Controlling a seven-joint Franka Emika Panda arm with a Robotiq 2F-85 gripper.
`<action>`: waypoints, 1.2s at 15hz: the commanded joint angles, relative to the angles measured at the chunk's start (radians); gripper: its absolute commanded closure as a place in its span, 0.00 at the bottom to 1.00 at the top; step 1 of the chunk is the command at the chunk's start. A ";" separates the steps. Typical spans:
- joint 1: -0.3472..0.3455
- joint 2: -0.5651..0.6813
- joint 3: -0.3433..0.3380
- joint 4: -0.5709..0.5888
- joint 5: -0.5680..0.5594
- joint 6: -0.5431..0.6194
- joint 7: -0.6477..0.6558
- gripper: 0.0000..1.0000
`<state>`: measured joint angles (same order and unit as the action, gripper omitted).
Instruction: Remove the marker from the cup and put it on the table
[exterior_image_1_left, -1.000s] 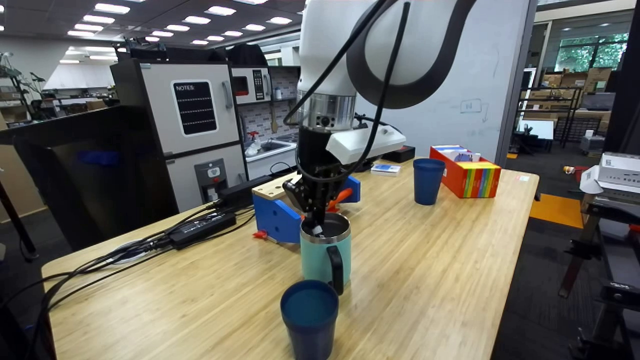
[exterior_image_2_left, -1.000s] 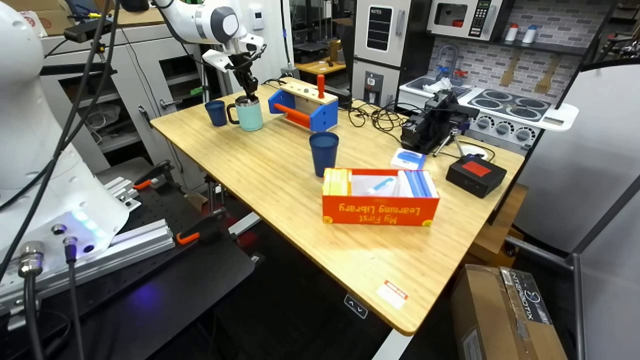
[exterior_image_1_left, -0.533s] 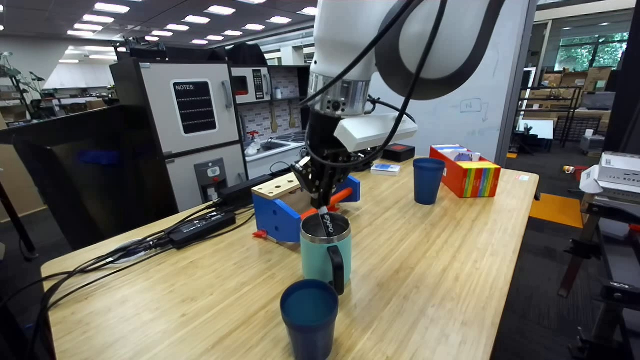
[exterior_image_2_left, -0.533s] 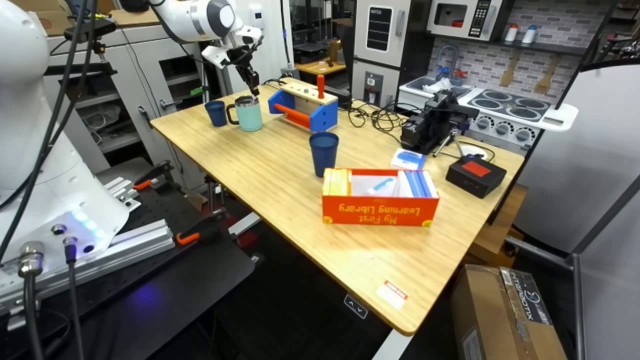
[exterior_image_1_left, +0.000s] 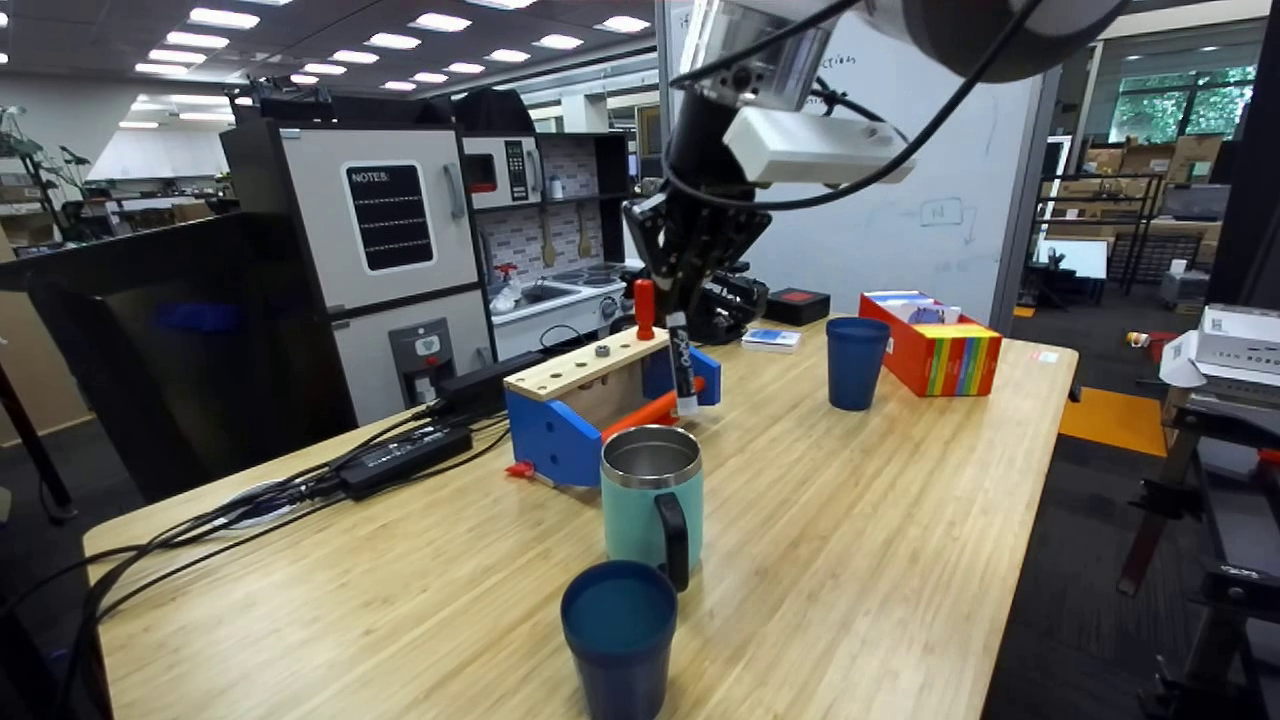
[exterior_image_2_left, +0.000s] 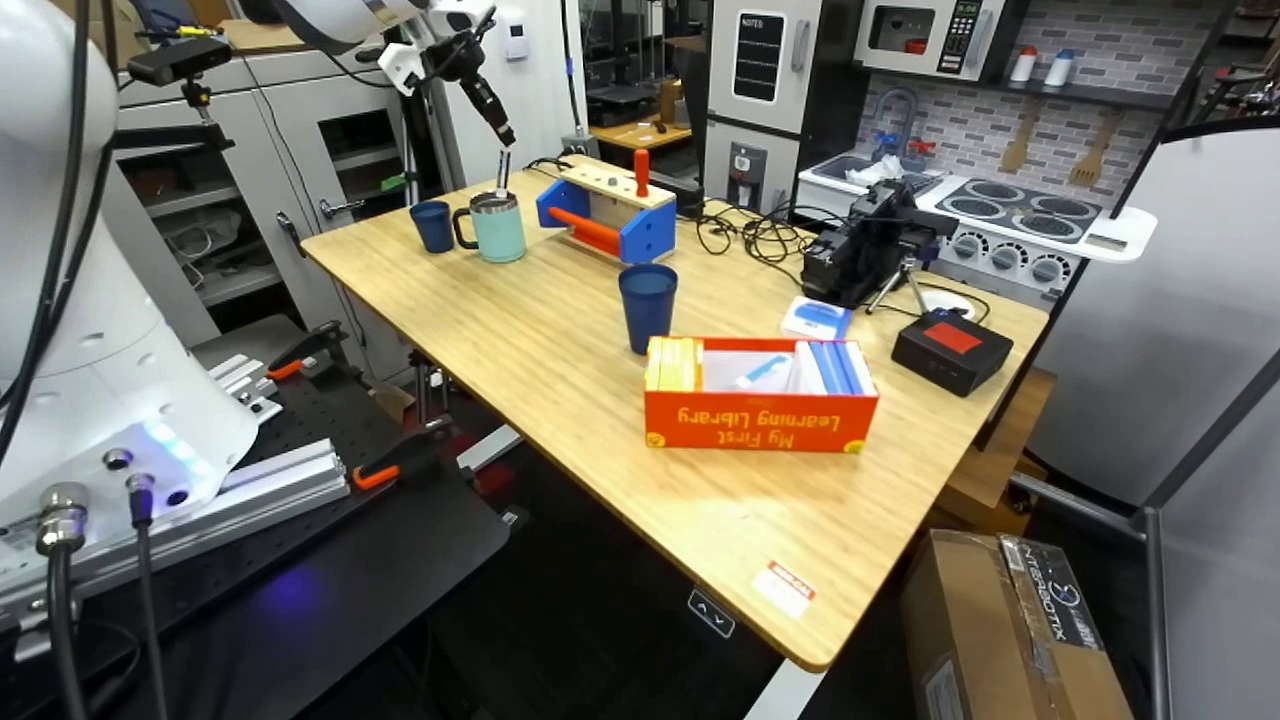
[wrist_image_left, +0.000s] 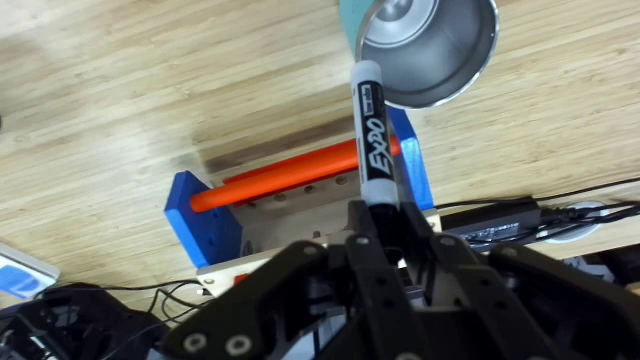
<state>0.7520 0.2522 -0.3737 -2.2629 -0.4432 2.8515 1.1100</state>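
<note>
Expo dry-erase marker (wrist_image_left: 374, 132) is being held out of the teal mug (exterior_image_1_left: 640, 515), hanging near-upright above the tabletop (exterior_image_1_left: 860, 560). Removal is being judged done, placing pending. The fingers (wrist_image_left: 360, 222) are being seen clamped on its upper end only, most of the barrel sticking out below.

Risks:
- Rim snag. In the wrist view the marker's lower end is being shown overlapping the mug rim; real clearance cannot be told. If descent is being started without a sideways shift, the rim could be getting clipped: marker being twisted in the grip, or mug being tipped into the navy cup (exterior_image_1_left: 620, 640) near its handle.
- Toy tool bench (exterior_image_1_left: 605, 395). If placing is being tried close by, its orange bar (wrist_image_left: 280, 177) could be getting hit, or the marker could be ending up propped instead of flat.
- End-on touchdown. A long lever is being formed by the high grip; with overpressing, the marker is likely being pivoted or popped loose.
- Upright release. Toppling is being expected; the round barrel could be sent rolling. Laying it over first is being advised.
</note>
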 joint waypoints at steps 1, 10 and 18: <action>0.032 -0.155 -0.037 -0.164 -0.032 -0.068 0.092 0.95; -0.438 0.095 0.310 -0.375 0.448 0.307 -0.183 0.95; -0.444 0.371 0.322 -0.190 0.717 0.474 -0.298 0.95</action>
<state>0.2474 0.5892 -0.0181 -2.5010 0.1960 3.3015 0.8571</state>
